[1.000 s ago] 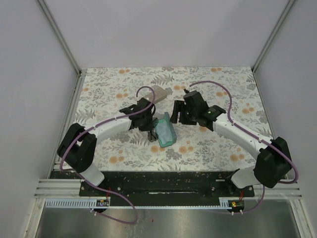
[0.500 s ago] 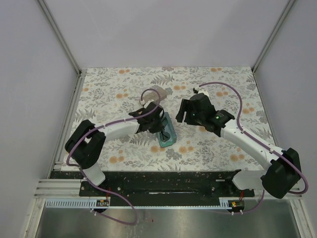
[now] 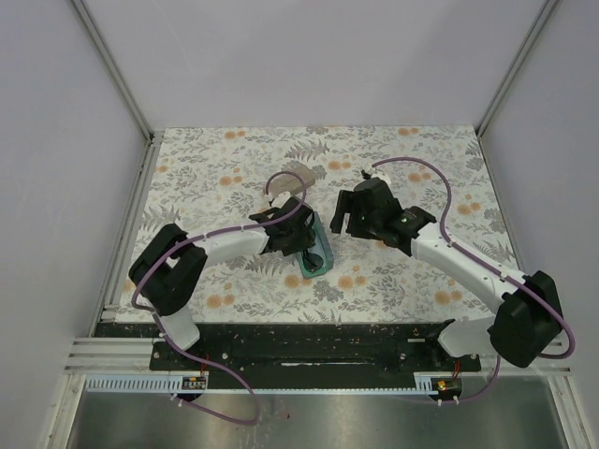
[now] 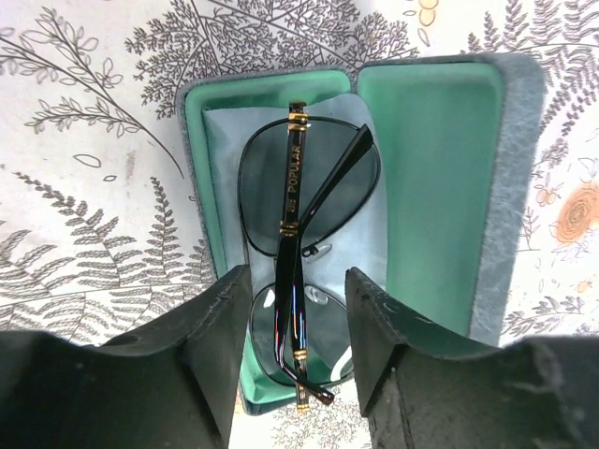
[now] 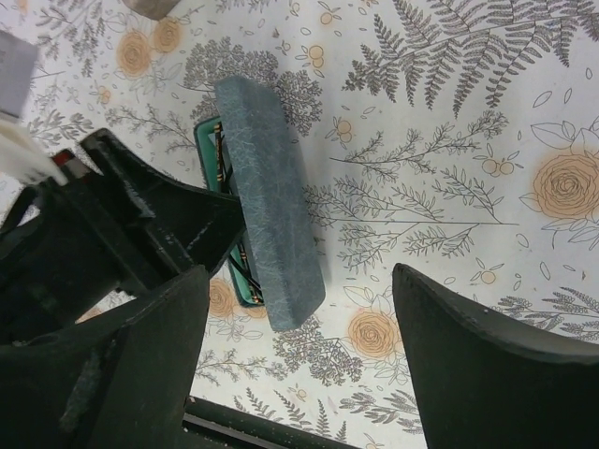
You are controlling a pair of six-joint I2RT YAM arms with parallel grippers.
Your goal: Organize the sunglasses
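Note:
The sunglasses [image 4: 304, 187], thin black frame with folded black arms, lie inside an open slate-blue case [image 4: 192, 187] with teal lining, on a light blue cloth [image 4: 360, 253]. Their arm tips stick out over the case's near end. My left gripper [image 4: 298, 355] is open just above that end, with one finger on each side of the arms and not touching them. In the top view the left gripper [image 3: 301, 238] is over the case [image 3: 316, 254]. My right gripper [image 5: 299, 374] is open and empty beside the raised lid [image 5: 267, 196], to the case's right [image 3: 339, 220].
A tan oblong case [image 3: 299, 175] lies on the floral table cover just behind the left gripper. Grey walls stand around the table on three sides. The black base rail [image 3: 309, 341] runs along the near edge.
My left gripper has moved right, over the open case, and the sunglasses now lie in the case. My right gripper has drawn back a little from the lid.

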